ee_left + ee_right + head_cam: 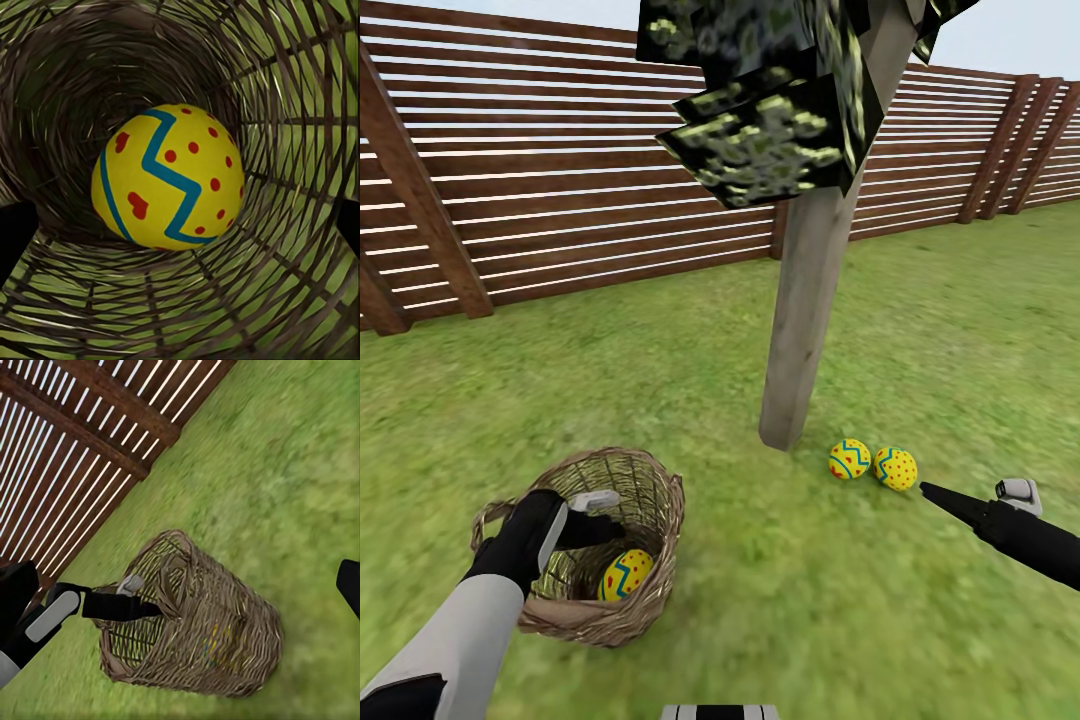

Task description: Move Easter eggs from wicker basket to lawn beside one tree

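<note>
Third egg retrieval: last Easter egg (168, 177) inside wicker basket (650, 590), two eggs (872, 465) beside tree (800, 330); left gripper (595, 515) at rim, finger spread indeterminate, holding nothing; next, descend and grasp.

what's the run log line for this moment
eggs by tree: two | egg in wicker basket: one | left gripper: over basket | right gripper: near placed eggs

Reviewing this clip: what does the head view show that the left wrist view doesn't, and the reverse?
Head view: the tree, two eggs on the lawn at its base, one with blue zigzags and one red-dotted, the fence, and the left gripper over the basket rim. Left wrist view: a close look down the weave, revealing the remaining egg's red dots. Shared: the wicker basket and the egg inside it.
</note>
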{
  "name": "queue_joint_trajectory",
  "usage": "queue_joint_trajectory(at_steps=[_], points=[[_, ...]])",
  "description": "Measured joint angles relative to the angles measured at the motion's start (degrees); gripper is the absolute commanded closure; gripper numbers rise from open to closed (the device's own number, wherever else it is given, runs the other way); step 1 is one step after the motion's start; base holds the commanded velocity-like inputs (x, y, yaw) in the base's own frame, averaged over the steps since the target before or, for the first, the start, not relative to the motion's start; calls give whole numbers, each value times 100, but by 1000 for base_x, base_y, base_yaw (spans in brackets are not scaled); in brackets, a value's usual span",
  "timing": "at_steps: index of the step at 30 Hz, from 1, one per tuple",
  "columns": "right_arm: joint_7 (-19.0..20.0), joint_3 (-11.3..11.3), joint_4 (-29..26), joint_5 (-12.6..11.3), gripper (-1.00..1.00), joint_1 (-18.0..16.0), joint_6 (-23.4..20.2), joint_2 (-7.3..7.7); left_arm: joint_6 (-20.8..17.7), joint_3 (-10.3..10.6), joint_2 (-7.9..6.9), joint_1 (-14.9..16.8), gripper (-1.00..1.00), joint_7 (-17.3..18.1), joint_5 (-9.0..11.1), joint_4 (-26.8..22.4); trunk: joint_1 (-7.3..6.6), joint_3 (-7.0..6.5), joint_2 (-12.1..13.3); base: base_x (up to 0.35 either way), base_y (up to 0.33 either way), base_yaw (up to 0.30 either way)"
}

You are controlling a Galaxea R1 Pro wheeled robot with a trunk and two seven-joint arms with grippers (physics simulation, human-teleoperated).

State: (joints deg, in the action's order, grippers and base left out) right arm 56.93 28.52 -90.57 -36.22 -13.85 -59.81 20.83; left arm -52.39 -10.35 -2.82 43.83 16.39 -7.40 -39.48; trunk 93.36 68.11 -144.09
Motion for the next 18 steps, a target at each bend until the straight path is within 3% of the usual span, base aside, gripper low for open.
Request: queue_joint_trajectory(at_steps=[18], points=[[2,0,3,0,-100,0,0,0,-18,3,7,0,-100,51,4,237,0,0,0,29,3,0]])
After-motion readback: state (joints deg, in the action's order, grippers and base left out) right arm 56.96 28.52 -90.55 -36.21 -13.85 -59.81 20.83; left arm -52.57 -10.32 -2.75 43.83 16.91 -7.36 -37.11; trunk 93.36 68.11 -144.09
